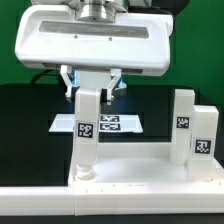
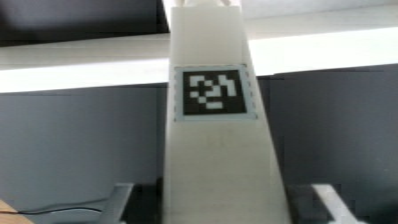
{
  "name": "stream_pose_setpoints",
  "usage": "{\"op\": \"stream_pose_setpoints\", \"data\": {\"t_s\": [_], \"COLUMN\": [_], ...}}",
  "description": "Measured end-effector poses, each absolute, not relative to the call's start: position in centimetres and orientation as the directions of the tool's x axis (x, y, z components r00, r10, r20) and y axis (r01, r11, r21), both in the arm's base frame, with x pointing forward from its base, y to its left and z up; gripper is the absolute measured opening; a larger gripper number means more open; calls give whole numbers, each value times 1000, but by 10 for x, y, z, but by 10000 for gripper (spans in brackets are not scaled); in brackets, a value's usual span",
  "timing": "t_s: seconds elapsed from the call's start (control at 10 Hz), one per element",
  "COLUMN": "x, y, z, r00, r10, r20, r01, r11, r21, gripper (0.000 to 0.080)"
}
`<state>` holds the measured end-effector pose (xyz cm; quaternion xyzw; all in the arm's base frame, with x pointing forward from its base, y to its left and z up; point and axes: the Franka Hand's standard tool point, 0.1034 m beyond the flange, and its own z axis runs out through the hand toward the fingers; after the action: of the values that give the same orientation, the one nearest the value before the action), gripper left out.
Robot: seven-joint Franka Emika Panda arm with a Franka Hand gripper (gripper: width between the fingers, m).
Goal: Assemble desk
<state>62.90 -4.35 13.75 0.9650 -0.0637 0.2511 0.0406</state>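
The white desk tabletop lies flat at the front. A white leg with a black-and-white tag stands upright on its corner at the exterior view's left. My gripper comes down at a slant over the leg's upper end, one finger on each side, shut on it. In the wrist view the leg fills the middle, its tag facing the camera, and the fingers flank its near end. Two more legs stand on the tabletop at the exterior view's right.
The marker board lies on the black table behind the tabletop. A white border rail runs along the front edge. A green backdrop stands behind the arm.
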Motion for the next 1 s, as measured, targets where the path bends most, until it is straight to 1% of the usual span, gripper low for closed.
{"op": "stream_pose_setpoints", "data": {"t_s": [0.5, 0.8, 1.0], "x": [633, 633, 634], "y": [-37, -43, -44], "z": [132, 124, 124], "r00": [868, 855, 850], "r10": [-90, -81, -77], "r20": [488, 512, 521], "r01": [-132, -137, -137], "r11": [-990, -988, -988], "r21": [52, 73, 76], "gripper": [288, 289, 289]}}
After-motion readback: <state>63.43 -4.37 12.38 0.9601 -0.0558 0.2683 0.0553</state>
